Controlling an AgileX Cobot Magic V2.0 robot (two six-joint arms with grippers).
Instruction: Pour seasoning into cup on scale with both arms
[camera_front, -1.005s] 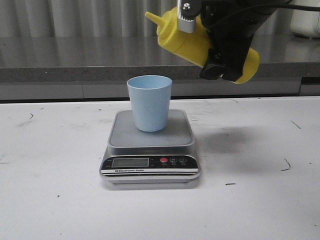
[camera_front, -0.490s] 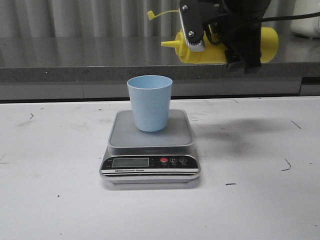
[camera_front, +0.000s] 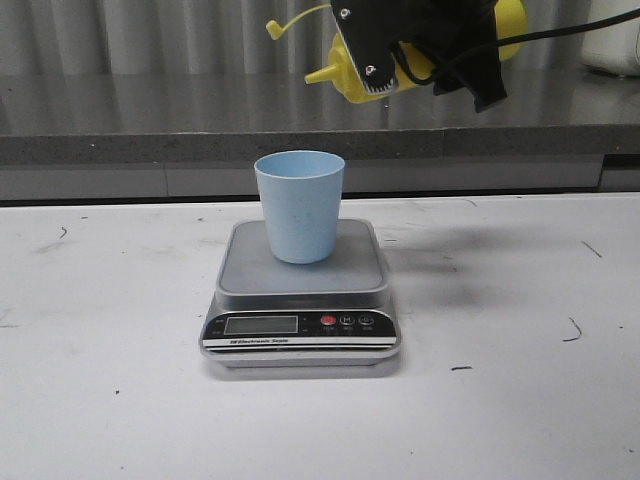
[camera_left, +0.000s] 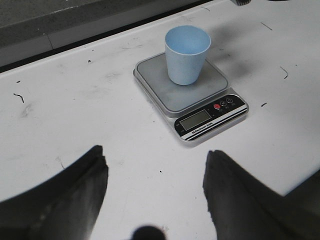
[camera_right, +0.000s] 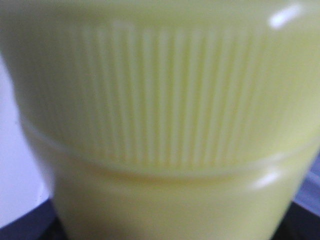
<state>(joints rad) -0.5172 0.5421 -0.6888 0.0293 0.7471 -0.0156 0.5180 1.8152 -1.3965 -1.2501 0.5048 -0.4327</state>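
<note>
The light blue cup (camera_front: 299, 205) stands upright on the grey platform of the scale (camera_front: 250, 272) at mid-table. High above and to the right of it, my right gripper (camera_front: 425, 45) is shut on the yellow seasoning bottle (camera_front: 345, 68). The bottle is tilted, its nozzle (camera_front: 316, 75) pointing down and left and its tethered cap (camera_front: 272, 27) hanging free. The nozzle tip sits above the middle of the cup, well clear of it. In the right wrist view the bottle (camera_right: 160, 125) fills the frame. My left gripper (camera_left: 155, 167) is open over bare table, short of the scale (camera_left: 156, 82) and cup (camera_left: 187, 52).
A grey counter ledge (camera_front: 150, 145) runs behind the white table (camera_front: 100, 400). A white object (camera_front: 612, 40) sits at the far right on the counter. The scale's black front panel (camera_front: 300, 325) faces me.
The right arm has tipped the bottle from nozzle-up-left to nozzle-down-left, lifted it and shifted it left. The cup and scale have not moved.
</note>
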